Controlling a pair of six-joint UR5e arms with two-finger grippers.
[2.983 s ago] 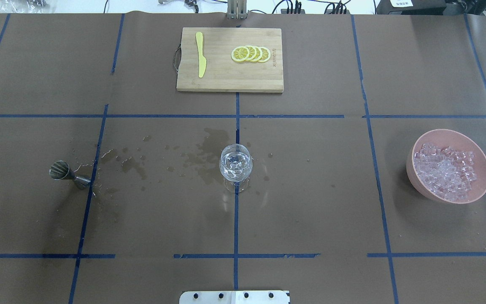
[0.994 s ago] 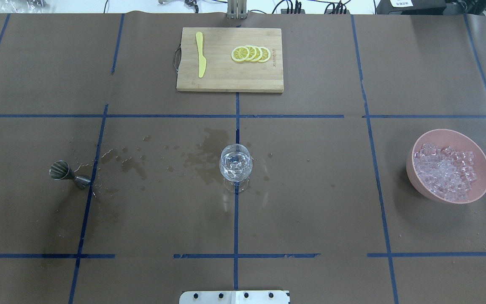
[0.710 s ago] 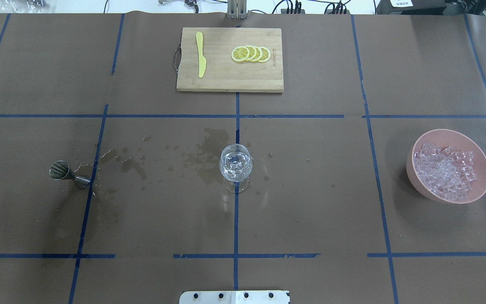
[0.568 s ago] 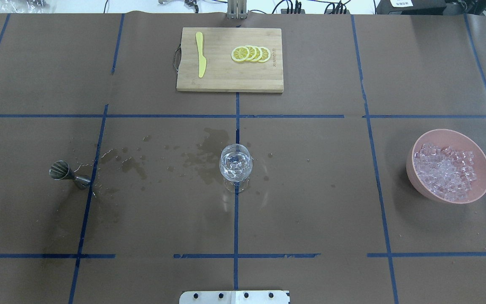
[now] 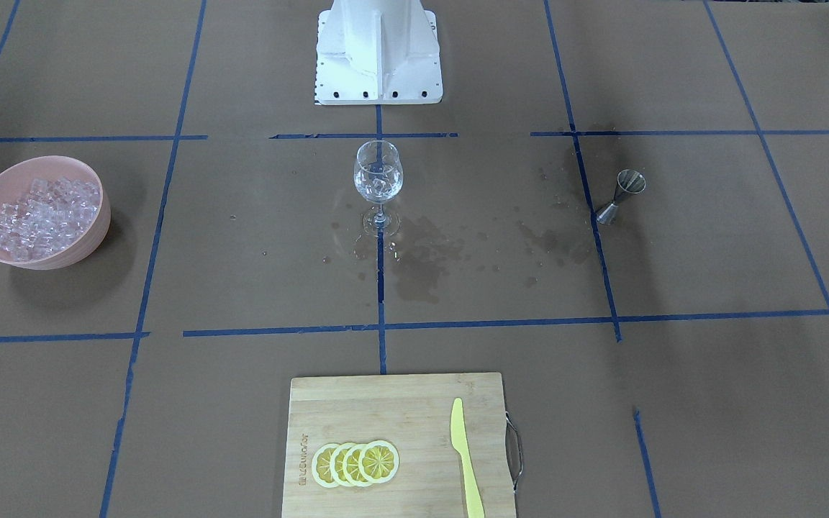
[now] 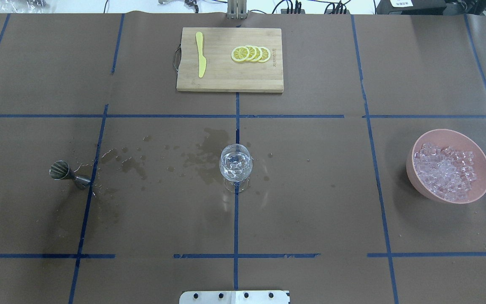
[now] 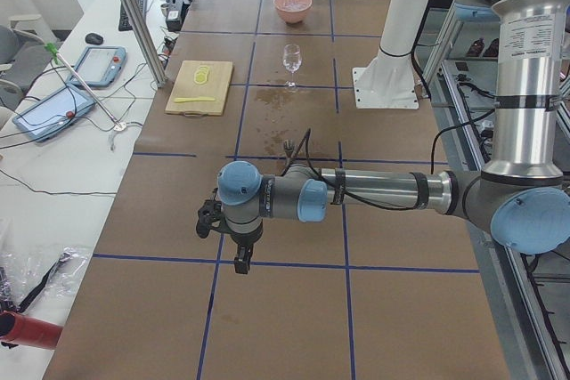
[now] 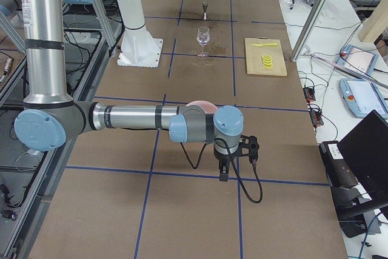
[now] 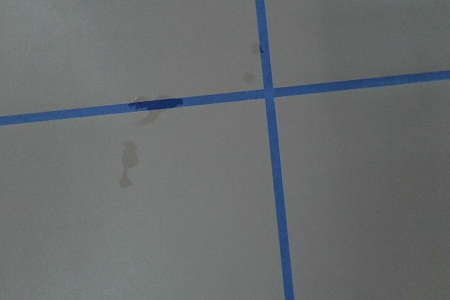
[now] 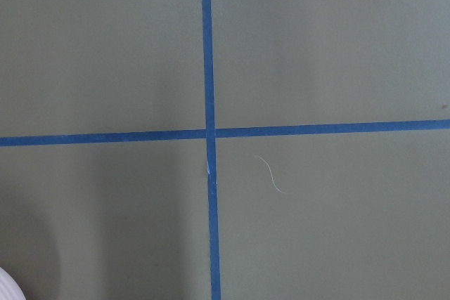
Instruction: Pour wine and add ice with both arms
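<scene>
A wine glass stands at the table's middle with clear liquid and a few ice cubes in it; it also shows in the front-facing view. More ice fills a pink bowl at the right. A steel jigger stands at the left. Both arms are outside the overhead view. My left gripper hangs over bare table far from the glass. My right gripper hangs past the bowl at the other end. I cannot tell whether either is open or shut. The wrist views show only paper, tape and, in the right one, the bowl's edge.
A wooden cutting board at the far middle carries a yellow knife and lemon slices. Wet stains mark the brown paper left of the glass. The white pedestal base stands at the near edge.
</scene>
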